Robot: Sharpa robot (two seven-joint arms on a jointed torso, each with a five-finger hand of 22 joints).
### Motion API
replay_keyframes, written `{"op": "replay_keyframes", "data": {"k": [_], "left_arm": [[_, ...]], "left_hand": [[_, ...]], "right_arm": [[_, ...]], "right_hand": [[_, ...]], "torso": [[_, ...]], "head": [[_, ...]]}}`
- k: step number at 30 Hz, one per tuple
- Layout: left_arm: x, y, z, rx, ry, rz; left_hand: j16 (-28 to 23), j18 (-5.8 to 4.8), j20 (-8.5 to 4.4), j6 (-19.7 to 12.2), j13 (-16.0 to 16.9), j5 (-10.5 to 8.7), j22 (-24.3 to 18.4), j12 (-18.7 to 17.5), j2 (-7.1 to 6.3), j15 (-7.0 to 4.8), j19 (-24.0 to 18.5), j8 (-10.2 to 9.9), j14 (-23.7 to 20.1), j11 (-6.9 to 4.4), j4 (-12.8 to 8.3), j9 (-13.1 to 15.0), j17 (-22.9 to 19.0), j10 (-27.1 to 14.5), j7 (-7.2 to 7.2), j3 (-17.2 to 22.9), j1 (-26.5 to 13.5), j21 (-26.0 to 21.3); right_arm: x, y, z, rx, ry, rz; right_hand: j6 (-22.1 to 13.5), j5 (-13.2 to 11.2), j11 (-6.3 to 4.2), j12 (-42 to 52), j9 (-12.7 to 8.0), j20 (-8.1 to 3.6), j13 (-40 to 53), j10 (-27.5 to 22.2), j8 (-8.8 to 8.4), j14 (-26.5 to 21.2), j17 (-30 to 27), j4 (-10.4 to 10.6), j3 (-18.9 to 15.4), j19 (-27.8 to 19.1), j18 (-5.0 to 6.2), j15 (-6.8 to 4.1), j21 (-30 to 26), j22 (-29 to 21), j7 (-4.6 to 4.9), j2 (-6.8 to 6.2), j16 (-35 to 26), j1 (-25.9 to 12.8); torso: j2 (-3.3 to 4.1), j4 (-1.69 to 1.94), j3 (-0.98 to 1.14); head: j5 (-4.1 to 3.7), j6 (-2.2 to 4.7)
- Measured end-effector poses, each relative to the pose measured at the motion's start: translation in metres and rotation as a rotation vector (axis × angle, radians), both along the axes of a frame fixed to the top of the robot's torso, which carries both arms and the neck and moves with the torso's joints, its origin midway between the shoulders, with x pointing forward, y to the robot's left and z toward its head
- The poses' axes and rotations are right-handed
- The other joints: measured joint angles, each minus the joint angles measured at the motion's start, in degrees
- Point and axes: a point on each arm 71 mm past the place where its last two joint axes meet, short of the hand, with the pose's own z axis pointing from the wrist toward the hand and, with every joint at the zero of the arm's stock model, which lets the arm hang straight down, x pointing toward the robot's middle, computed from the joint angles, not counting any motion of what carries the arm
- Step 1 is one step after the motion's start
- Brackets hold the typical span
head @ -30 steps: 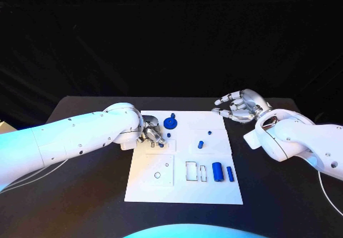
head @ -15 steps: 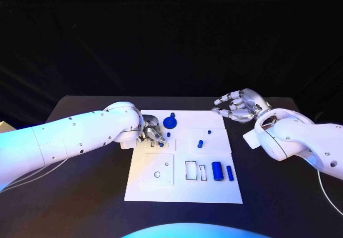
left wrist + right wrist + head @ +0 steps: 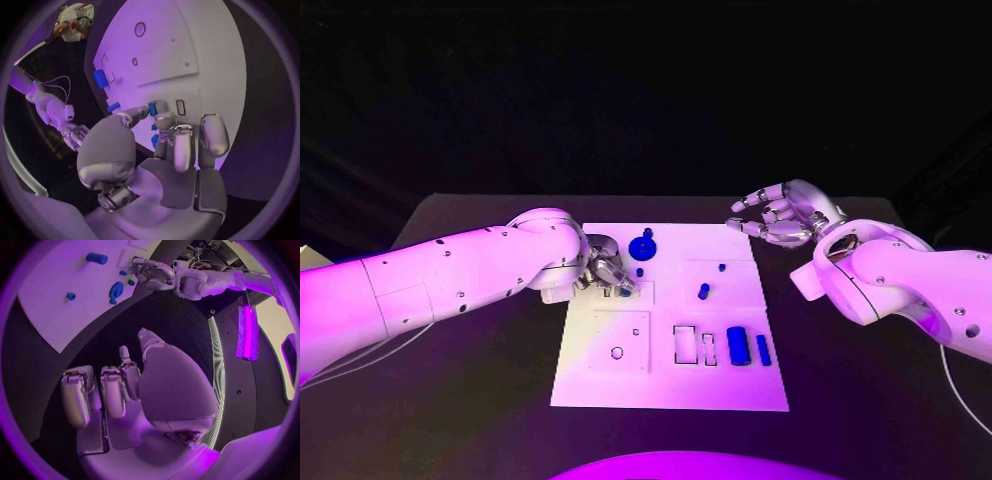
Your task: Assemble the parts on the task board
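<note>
The white task board lies in the middle of the black table, dark curtain behind. Blue parts dot it: a round piece near the far edge, a small peg mid-board, and two cylinders lying side by side next to recesses toward the right edge. At the board's left edge the left hand has its fingers over the board, pinching a small blue part. The right hand hovers off the far right corner, fingers curled apart, holding nothing.
</note>
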Motion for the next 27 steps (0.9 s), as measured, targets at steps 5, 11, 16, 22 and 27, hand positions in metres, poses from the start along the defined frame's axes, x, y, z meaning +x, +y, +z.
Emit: {"op": "replay_keyframes", "data": {"k": [5, 11, 16, 22, 27], "left_arm": [[0.0, 0.001, 0.0, -0.001, -0.001, 0.002], [-0.001, 0.002, 0.0, -0.004, -0.002, 0.003], [-0.003, 0.004, 0.001, -0.008, -0.001, 0.004], [-0.003, 0.006, 0.008, -0.021, -0.012, 0.007], [-0.003, 0.006, 0.017, -0.038, -0.028, 0.008]], "left_hand": [[0.0, 0.0, 0.0, 0.0, 0.0, 0.0, 0.0, 0.0, 0.0, 0.0, 0.0, -0.01, 0.0, 0.0, 1.22, 0.0, 0.0, 0.0, 0.0, -1.7, 0.0, 0.0], [0.0, 0.01, -0.03, 0.02, 0.21, -0.33, 0.01, 0.0, 0.0, 0.0, 0.03, -0.38, 0.0, 0.0, 2.8, 0.0, 0.0, -0.01, 0.01, -4.02, 0.0, 0.0], [0.0, 0.01, -0.21, 0.2, 0.37, -0.37, 0.05, 0.0, 0.24, 0.0, 0.21, -0.48, 0.0, 0.01, 3.4, 0.0, 0.0, -0.01, 0.2, -4.63, 0.24, 0.0], [0.0, 0.02, -0.21, 0.2, 0.41, -0.5, -0.01, 0.0, 0.24, 0.01, 0.2, -0.48, 0.0, 0.01, 3.76, 0.0, 0.0, -0.01, 0.2, -5.3, 0.24, 0.0], [0.0, 0.02, -0.21, -0.03, -1.37, -0.58, -0.17, -0.85, 0.46, 0.01, 0.2, -0.48, 0.0, -0.19, 4.24, 0.01, 0.0, -0.68, 0.41, -6.1, 0.49, -0.04]], "right_arm": [[0.0, 0.0, 0.0, 0.0, 0.0, 0.0], [0.0, 0.0, 0.0, 0.0, 0.0, 0.0], [0.0, -0.001, -0.001, 0.0, 0.001, -0.001], [0.0, -0.001, -0.001, 0.0, 0.002, -0.002], [0.0, -0.002, -0.002, 0.0, 0.003, -0.004]], "right_hand": [[0.0, -0.26, 0.0, 0.0, 0.0, 0.0, 0.0, 0.0, 0.0, 0.0, 0.0, 0.0, 0.0, 0.0, 0.0, 0.0, 0.0, 0.0, 0.0, -0.01, -0.23, 0.01], [0.0, -0.26, 0.0, 0.0, -0.05, 0.0, 0.0, 0.0, 0.0, 0.0, -0.01, 0.17, -0.17, 0.0, 0.0, 0.0, 0.0, -0.01, 0.0, -0.18, -0.23, -0.28], [0.0, -0.54, 0.0, 0.0, -0.05, 0.0, 0.0, 0.0, 0.0, 0.0, -0.01, 0.17, -0.17, 0.0, 0.0, 0.0, 0.0, -0.01, 0.0, -0.01, -0.23, -0.45], [0.0, -0.54, 0.0, -0.22, -0.05, 0.0, 0.0, 0.0, 0.0, 0.0, -0.02, 0.17, -0.17, 0.0, 0.0, 0.0, 0.0, -0.02, 0.0, -0.18, -0.23, -0.62], [0.0, -0.54, 0.0, -0.22, -0.04, 0.0, 0.04, 0.0, 0.0, 0.0, -0.02, 0.17, -0.17, 0.0, 0.0, 0.0, 0.0, -0.02, 0.0, -0.24, -0.23, -0.68]], "torso": [[0.01, -0.02, 0.0], [0.01, -0.02, 0.0], [-0.03, -0.03, 0.0], [-0.06, -0.03, 0.03], [-0.05, -0.02, 0.03]], "head": [[-0.01, 0.07], [-0.04, 0.23], [-0.08, 0.42], [-0.09, 0.64], [-0.1, 0.89]]}}
